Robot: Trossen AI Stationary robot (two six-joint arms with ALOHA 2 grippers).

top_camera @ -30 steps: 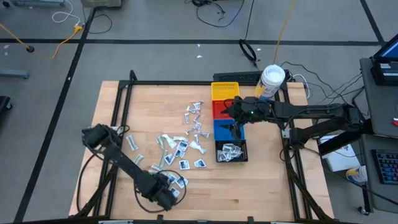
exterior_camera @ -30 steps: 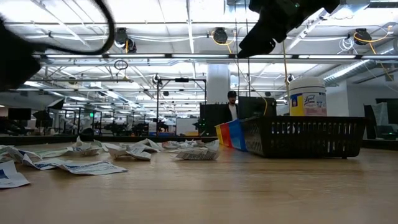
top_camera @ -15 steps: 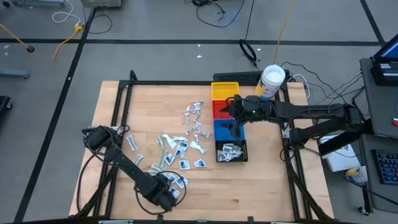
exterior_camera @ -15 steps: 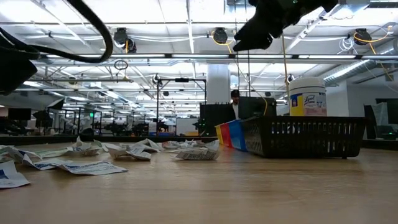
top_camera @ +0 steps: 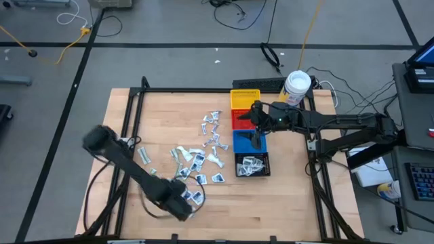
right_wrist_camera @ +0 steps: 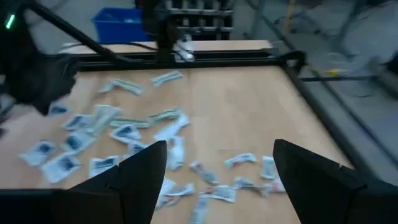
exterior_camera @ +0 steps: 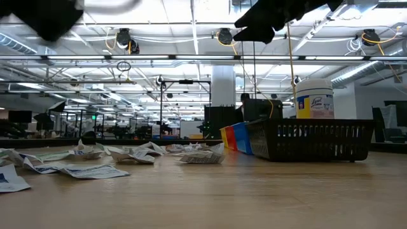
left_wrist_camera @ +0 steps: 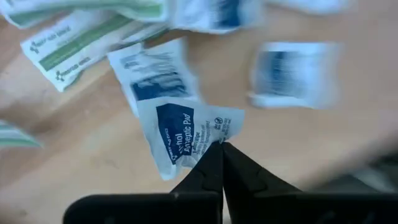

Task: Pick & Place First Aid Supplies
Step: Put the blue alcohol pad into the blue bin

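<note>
White-and-blue antiseptic packet [left_wrist_camera: 186, 134] pinched by its edge in left gripper [left_wrist_camera: 219, 148], lifted over the wooden table [top_camera: 285, 196]. Right gripper [right_wrist_camera: 214, 165] spread wide, empty, above blue bin [top_camera: 244, 141].

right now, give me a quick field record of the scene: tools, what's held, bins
left tool: shut on alcohol pad packet, near table's front edge
right tool: open, empty, above the bin row
loose packets: scattered mid-table
black bin: holds several packets
blue bin: contents hidden by arm
white jar: behind the bins
</note>
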